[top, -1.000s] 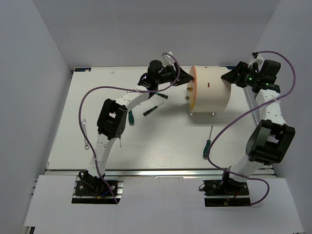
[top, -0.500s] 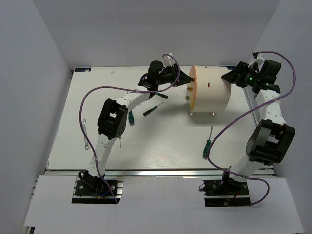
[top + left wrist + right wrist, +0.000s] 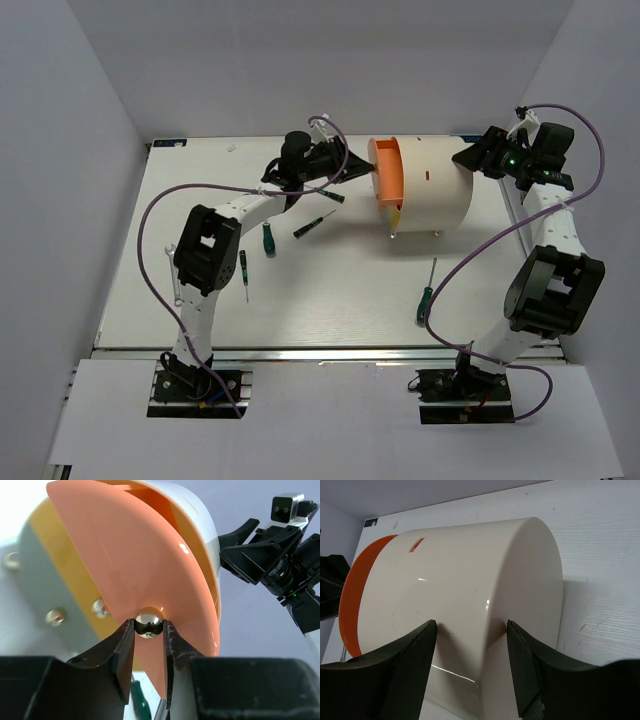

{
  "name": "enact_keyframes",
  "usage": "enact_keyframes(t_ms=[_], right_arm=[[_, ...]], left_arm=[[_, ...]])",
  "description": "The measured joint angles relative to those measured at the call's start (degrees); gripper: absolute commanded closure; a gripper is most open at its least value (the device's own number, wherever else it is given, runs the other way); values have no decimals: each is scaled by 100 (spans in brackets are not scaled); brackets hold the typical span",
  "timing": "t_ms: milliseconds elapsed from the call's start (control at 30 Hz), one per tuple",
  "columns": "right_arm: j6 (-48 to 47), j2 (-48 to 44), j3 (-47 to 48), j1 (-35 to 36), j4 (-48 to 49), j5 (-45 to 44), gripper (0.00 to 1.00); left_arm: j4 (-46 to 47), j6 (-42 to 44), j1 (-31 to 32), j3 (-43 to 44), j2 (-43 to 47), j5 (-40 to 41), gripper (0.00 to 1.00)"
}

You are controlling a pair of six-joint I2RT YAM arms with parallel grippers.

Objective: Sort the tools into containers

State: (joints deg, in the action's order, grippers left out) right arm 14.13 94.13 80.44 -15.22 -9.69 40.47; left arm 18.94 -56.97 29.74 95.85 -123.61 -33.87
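Note:
A white drum (image 3: 435, 190) lies on its side at the back of the table. Its orange drawer (image 3: 385, 170) sticks out to the left, and my left gripper (image 3: 358, 170) is shut on the drawer's brass knob (image 3: 149, 621). In the left wrist view the orange drawer front (image 3: 130, 565) fills the frame, with the left gripper (image 3: 149, 627) below it. My right gripper (image 3: 470, 630) is open, straddling the back rim of the drum (image 3: 470, 565). Screwdrivers (image 3: 267, 238) (image 3: 243, 270) (image 3: 313, 222) (image 3: 425, 295) lie on the table. A silver wrench (image 3: 176, 290) rests near the left edge.
Three more brass knobs (image 3: 55, 616) show on the drum's face beside the pulled drawer. Another screwdriver (image 3: 330, 195) lies under the left forearm. Grey walls close in the table on the left, back and right. The right arm's purple cable (image 3: 470, 260) hangs over the right side.
The left gripper closed on the brass knob, then drew back to the left, pulling the orange drawer out of the drum. The right gripper stayed against the drum's back rim.

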Motion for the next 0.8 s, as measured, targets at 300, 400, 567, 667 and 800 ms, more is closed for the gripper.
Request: enact_keyframes(t_ms=[300,400,567,667,800], right_arm=[[-103,0,0,-2,2,-7,32],[-149,0,0,-4,-7,-31,13],[-299,0,0,-4,-90,-39,11],[-350,0,0,-4,-90,-22,11],[-492,0,81,-57,-227,-11,11]], left_arm=[[33,188,-354,-765,535,-24,76],[55,210,-354,-772,540,-35,47],[-72,269,-363,-769,531,-68,30],[-208,319,-372,-730,531,-61,29],[-411,426,-435,-688,555,72,29]])
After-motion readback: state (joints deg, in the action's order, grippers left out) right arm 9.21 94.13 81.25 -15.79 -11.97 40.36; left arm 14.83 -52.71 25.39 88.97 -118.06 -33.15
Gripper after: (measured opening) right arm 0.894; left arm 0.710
